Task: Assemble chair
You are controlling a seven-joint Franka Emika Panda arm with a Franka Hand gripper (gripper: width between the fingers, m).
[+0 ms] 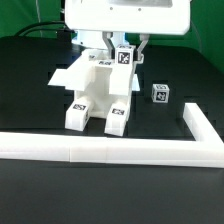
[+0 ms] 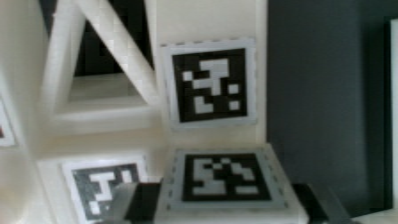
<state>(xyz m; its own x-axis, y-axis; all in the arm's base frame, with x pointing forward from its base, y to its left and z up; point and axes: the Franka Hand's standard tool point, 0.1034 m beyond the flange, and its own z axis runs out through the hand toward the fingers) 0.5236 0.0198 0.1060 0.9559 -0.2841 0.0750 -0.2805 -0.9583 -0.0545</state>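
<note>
White plastic makes up the half-built chair, which sits at the centre of the exterior view on the black surface. Its flat seat slab stands upright, and two blocky legs reach toward the lower edge of the frame with tags on their near ends, so the piece's long axis runs from the back of the scene to the front. At its far side, upper middle of the frame, the end effector is clenched on a small tagged cube. In the blurred wrist view the dark fingers press on either side of that cube. Another tagged white face shows beyond it, and I cannot tell whether it is the same part. A small cube stands alone toward the exterior view's right, well apart from the chair. The border rail crosses the lower frame. The arm's white housing is cut off at the top edge and sits above the chair.
</note>
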